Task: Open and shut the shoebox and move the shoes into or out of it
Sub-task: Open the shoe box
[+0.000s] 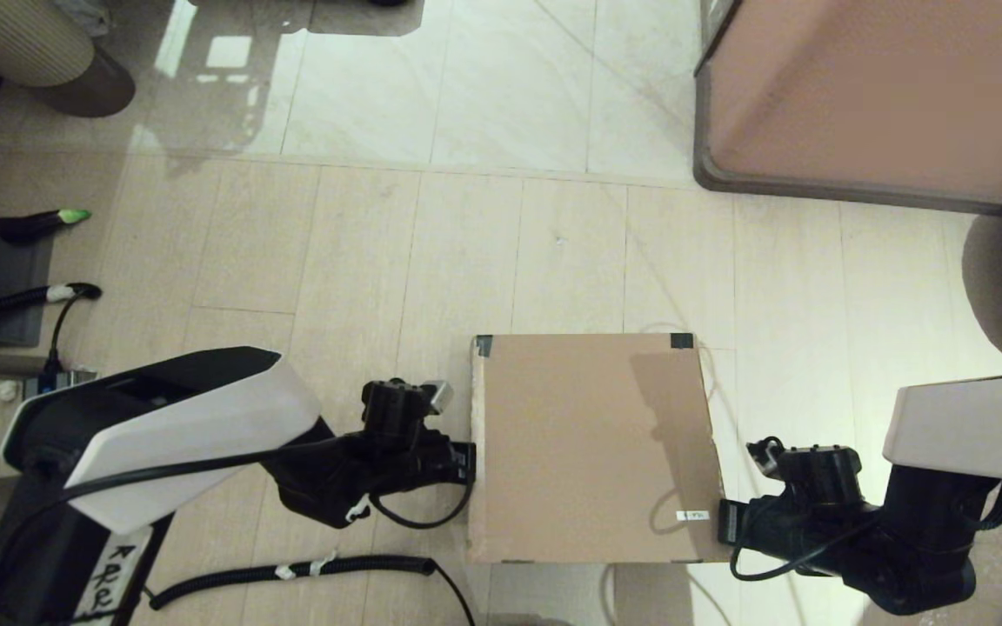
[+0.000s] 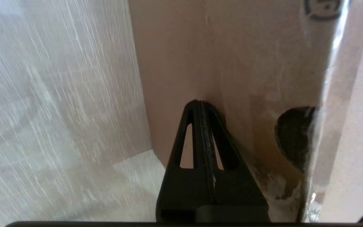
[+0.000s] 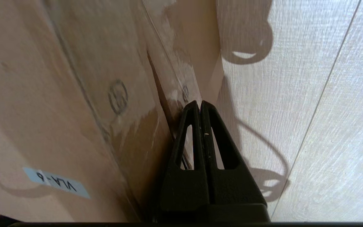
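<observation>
The left gripper (image 1: 466, 461), fingers pressed together and holding nothing, touches the left side of the shoebox (image 1: 592, 448). The shoebox sits shut on the floor (image 1: 362, 252) between both arms (white label (image 1: 691, 515) near its right corner). The right gripper (image 1: 725, 522), likewise pinched empty, meets its right side.

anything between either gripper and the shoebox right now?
Nothing visible. The left gripper sits at the left side wall of the shoebox, fingers shut, tips at the cardboard. The right gripper is at the right side near the white label, also shut. The lid is closed; the shoes aren't in view.
</observation>
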Motion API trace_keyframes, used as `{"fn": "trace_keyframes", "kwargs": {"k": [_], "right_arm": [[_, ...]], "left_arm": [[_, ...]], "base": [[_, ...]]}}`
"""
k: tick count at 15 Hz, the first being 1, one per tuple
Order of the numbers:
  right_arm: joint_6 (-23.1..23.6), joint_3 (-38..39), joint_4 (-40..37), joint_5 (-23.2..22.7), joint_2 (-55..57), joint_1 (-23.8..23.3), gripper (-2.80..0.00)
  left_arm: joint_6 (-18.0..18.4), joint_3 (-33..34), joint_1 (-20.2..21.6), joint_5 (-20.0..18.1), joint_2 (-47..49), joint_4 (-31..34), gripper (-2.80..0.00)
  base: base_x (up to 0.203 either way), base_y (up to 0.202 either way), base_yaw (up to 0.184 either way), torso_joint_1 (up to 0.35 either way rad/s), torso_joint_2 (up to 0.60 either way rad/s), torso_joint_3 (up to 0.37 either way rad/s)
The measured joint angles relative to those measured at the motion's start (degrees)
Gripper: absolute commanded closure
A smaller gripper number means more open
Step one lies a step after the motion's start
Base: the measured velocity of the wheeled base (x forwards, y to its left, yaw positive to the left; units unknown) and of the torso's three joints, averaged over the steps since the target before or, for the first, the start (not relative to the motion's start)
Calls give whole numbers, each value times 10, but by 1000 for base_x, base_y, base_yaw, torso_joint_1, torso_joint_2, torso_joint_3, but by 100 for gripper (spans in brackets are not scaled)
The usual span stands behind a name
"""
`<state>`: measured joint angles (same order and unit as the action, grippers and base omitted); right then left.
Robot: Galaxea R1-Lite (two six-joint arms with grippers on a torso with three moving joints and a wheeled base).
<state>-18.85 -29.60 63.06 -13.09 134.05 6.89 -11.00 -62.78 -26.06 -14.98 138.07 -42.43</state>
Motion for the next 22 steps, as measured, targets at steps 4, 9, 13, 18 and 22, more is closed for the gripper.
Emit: {"fn": "trace_keyframes", "kwargs": {"k": [4, 9, 13, 18, 22], "right_arm": [[-35, 18, -8, -4, -47, -2, 0], [-45, 71, -47, -10, -140, -6, 0], [-68, 117, -49, -16, -197, -7, 0], [-141, 136, -93, -82, -274, -8, 0], [-196, 139, -107, -102, -314, -7, 0]], "left_arm": [[-9, 25, -3, -1, -42, 30, 0], [-12, 93, -4, -1, -104, 32, 0], [-13, 140, -8, 3, -143, 29, 0], [-22, 163, -16, 5, -179, 30, 0], [-24, 166, -17, 20, -204, 33, 0]], "base": [[0, 0, 0, 0, 0, 0], [0, 0, 0, 0, 0, 0], [0, 0, 0, 0, 0, 0], [0, 0, 0, 0, 0, 0], [0, 0, 0, 0, 0, 0]]}}
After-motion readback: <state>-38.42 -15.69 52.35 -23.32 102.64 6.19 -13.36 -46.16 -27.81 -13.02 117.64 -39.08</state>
